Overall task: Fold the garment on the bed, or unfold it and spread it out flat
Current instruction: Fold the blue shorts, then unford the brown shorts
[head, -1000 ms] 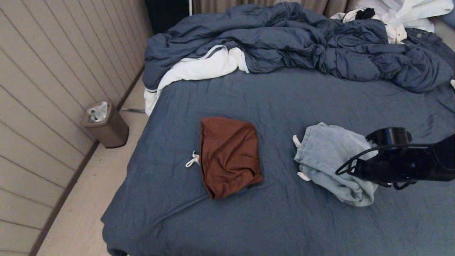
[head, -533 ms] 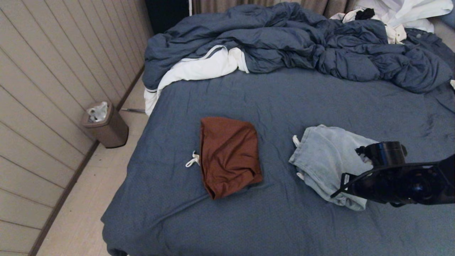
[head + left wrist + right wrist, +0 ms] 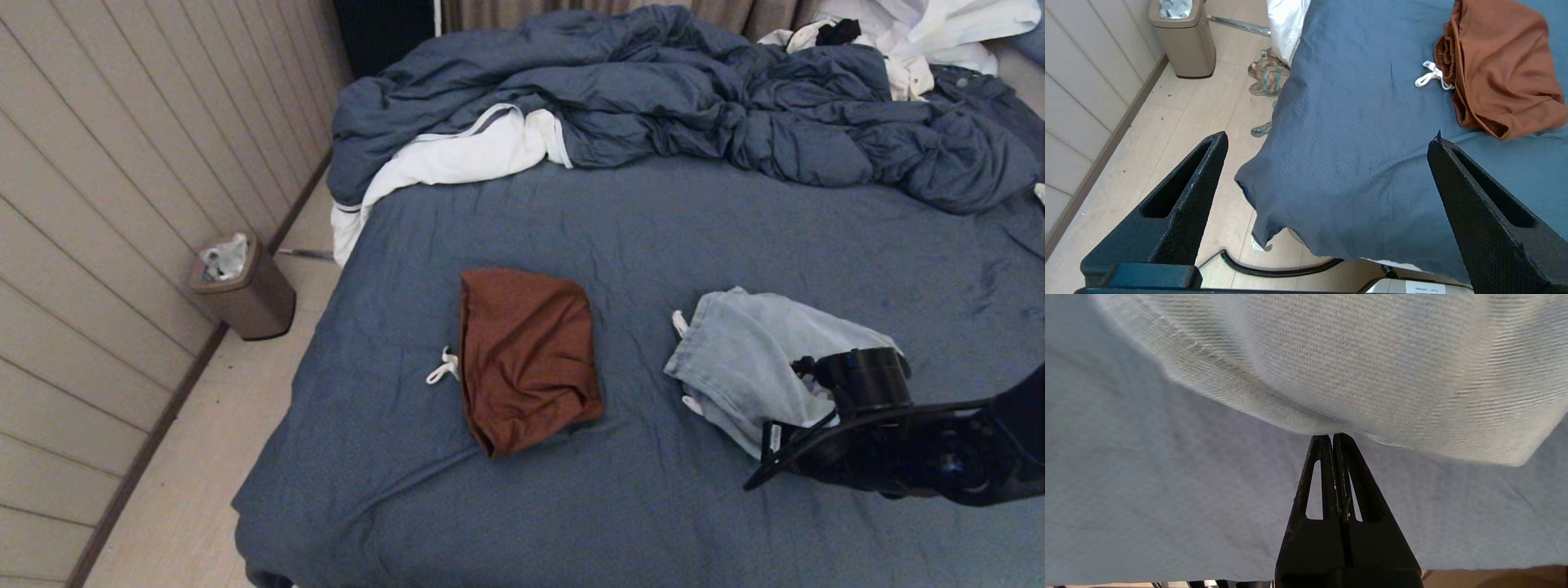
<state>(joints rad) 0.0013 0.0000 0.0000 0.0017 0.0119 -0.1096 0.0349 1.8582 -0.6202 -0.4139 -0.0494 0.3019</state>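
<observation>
While the right hand (image 3: 1333, 437) stays clenched on an edge of the pale blue shorts (image 3: 759, 359), the fabric drapes off its tips above the sheet, probably so the bunched layers can be pulled open toward the bed's (image 3: 506, 523) near edge. Shorts lie right of centre on the bed, mostly on the far side of the hand, their near end hidden under the wrist. Brown shorts (image 3: 526, 359) sit mid-bed, well apart, untouched. Left hand (image 3: 1327, 155) hangs released over the bed's near left corner, idle.
</observation>
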